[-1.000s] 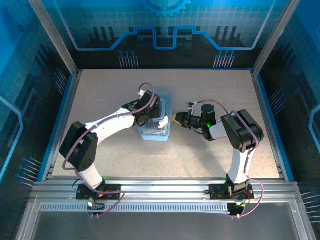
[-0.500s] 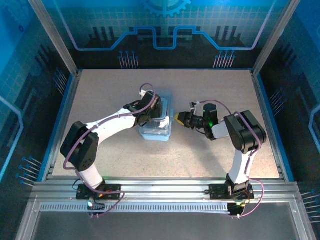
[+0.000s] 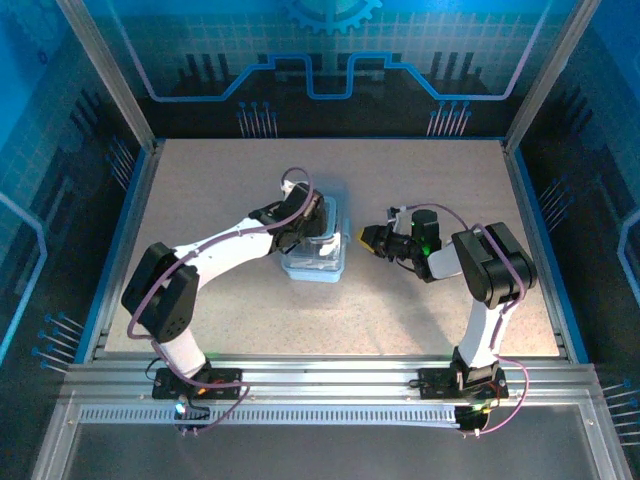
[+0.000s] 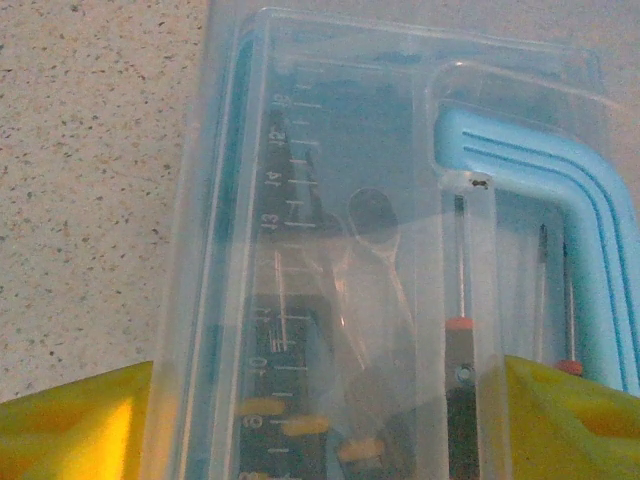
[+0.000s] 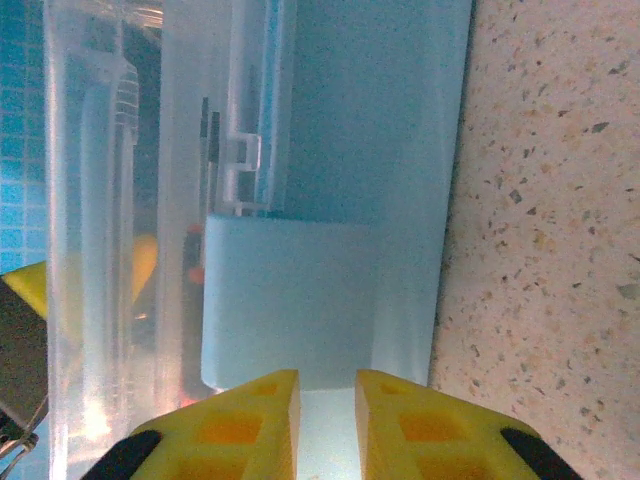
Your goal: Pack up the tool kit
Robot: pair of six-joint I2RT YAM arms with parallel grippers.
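Observation:
The tool kit (image 3: 318, 252), a translucent light-blue case with its clear lid down, lies at the middle of the table. My left gripper (image 3: 308, 232) reaches over it from the left. In the left wrist view its left yellow finger sits at one long side of the case, the right one by the blue handle, and my left gripper (image 4: 330, 405) is shut on the tool kit. Through the lid I see a black-and-red screwdriver (image 4: 460, 370), a dark ratchet (image 4: 372, 215) and the blue handle (image 4: 545, 175). My right gripper (image 3: 367, 238) hovers just right of the case, nearly shut and holding nothing. It faces the front latch (image 5: 290, 300) with a small gap.
The speckled table (image 3: 420, 310) has free room on the right and in front of the case. Blue rails (image 3: 530, 240) and aluminium posts (image 3: 110, 80) bound the table. Both arm bases stand at the near edge.
My right gripper has drawn back to the right, away from the latch side of the case. The left gripper and the case have hardly moved.

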